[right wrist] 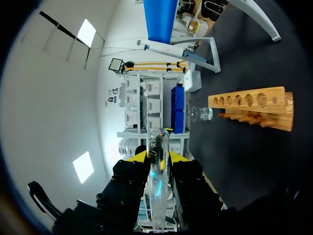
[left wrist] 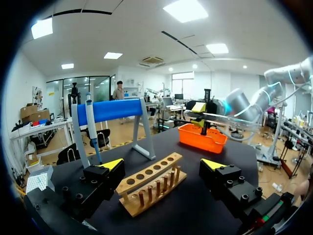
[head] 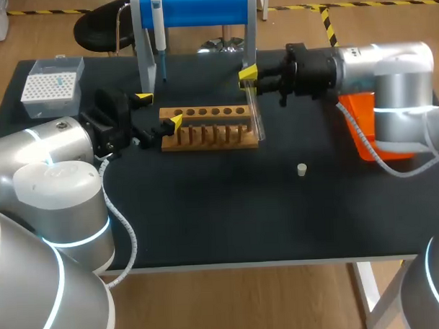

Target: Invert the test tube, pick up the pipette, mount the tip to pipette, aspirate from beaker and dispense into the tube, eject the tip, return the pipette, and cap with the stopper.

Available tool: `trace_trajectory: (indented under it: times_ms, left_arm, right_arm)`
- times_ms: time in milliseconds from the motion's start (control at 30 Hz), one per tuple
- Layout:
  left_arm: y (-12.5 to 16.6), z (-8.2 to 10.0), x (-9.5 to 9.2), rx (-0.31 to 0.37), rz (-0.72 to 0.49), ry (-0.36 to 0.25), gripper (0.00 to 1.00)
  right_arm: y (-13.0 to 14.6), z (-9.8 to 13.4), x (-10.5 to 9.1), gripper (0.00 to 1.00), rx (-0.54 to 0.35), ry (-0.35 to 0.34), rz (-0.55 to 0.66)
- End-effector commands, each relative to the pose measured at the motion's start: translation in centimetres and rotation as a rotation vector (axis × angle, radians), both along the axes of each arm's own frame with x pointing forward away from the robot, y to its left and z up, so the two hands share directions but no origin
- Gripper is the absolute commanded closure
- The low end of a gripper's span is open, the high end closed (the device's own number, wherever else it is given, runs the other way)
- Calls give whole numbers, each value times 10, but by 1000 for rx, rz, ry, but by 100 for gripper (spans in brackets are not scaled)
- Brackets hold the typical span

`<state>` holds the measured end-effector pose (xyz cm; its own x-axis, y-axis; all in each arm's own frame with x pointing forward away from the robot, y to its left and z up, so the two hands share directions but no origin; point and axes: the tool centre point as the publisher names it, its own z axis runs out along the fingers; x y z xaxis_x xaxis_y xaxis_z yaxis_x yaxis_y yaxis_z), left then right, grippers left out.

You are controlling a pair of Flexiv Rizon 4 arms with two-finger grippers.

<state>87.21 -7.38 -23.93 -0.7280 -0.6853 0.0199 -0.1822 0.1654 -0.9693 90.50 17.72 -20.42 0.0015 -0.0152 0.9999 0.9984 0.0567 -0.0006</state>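
While your right gripper (head: 249, 74) pinches the test tube (head: 254, 109) just right of upper centre, beside the wooden rack (head: 207, 130), rotate it slowly, wrist steady; your left gripper (head: 160, 111) gapes empty.

Orange bin (head: 362, 120) partly behind right arm (head: 389, 65); beaker (right wrist: 205, 113) contents too small.

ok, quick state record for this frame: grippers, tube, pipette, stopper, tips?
left gripper: open, empty, at the left end of the wooden rack
right gripper: shut on the test tube, held in the air by the rack's right end
pipette: hanging on the blue-bar stand
stopper: loose on the table, apart from the rack
tip box: far left corner
stage: tube in hand, pipette not yet picked up
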Motion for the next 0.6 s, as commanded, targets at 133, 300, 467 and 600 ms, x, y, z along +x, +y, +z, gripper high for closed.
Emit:
trace_trajectory:
  times_ms: [133,300,467,600]
  left_arm:
    - [0,-1,1,-4,-1,-3,0]
    - [0,-1,1,-4,-1,-3,0]
    - [0,-1,1,-4,-1,-3,0]
    - [0,-1,1,-4,-1,-3,0]
  right_arm:
    - [-1,0,-1,100,8,-8,8]
    - [-1,-1,-2,100,5,4,15]
    - [-1,-1,-2,100,3,4,15]
    - [-2,-1,-3,100,-2,-5,11]
